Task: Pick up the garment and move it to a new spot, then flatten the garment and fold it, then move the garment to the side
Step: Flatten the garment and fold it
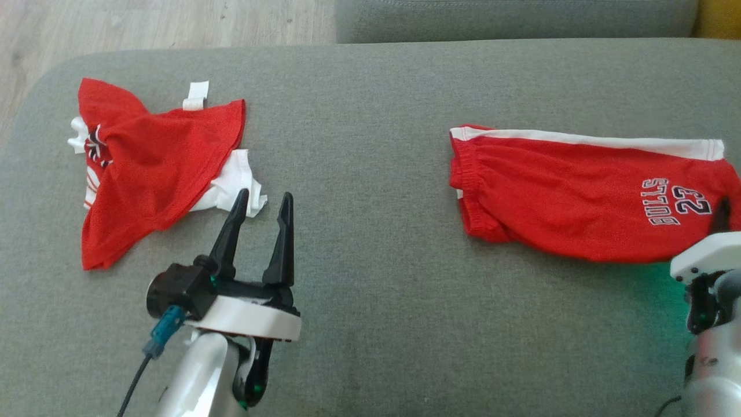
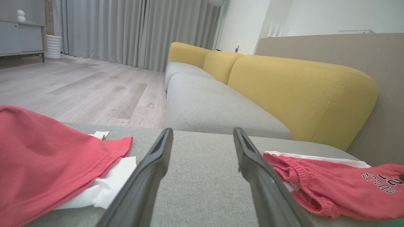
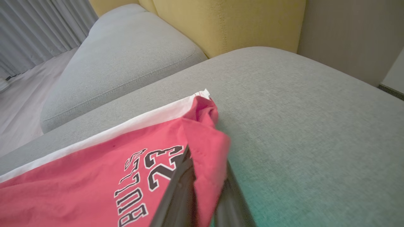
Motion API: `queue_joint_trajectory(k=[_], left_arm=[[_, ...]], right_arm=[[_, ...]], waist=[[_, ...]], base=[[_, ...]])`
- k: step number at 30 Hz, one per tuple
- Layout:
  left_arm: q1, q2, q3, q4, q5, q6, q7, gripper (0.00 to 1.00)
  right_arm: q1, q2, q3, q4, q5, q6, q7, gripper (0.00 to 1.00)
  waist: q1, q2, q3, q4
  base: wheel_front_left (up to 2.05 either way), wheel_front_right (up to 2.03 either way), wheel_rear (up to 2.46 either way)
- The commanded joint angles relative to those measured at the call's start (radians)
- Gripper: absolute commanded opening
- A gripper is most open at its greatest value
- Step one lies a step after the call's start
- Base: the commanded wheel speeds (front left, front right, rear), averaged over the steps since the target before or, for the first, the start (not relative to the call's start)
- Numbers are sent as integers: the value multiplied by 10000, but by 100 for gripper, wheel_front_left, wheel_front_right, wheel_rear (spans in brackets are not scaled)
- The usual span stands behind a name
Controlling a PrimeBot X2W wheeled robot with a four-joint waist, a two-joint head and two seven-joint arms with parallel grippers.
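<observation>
Pinching only a hem corner of the shorts [image 1: 579, 197] in the clamped right end effector [image 3: 206, 165]; risking slip on lifting; left end effector [image 1: 260, 223] apart.

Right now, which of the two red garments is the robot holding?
The shorts printed BULLS 23, on the right: the right gripper is shut on their edge. The crumpled shirt on the left lies by the open left gripper, ungripped.
</observation>
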Motion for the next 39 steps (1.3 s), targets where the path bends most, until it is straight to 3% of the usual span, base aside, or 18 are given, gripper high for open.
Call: queue_joint_trajectory(k=[1,12,26,39], left_arm=[[-132,82,331,-342,119,-66,-80,100],[-35,82,309,-274,200,-112,-80,100],[172,86,293,-72,184,-116,-80,100],[113,112,279,-25,97,-66,-80,100]], right_arm=[[-249,34,172,-456,24,-7,-77,0],[-386,224,724,-913,386,-7,-381,0],[-421,290,4293,-1363,2483,-7,-895,0],[-571,291,7433,-439,3226,-7,-838,0]], waist=[[2,0,-25,-14],[2,0,-80,181],[2,0,-687,492],[2,0,-525,1111]], base=[[0,0,0],[0,0,0],[0,0,0],[0,0,0]])
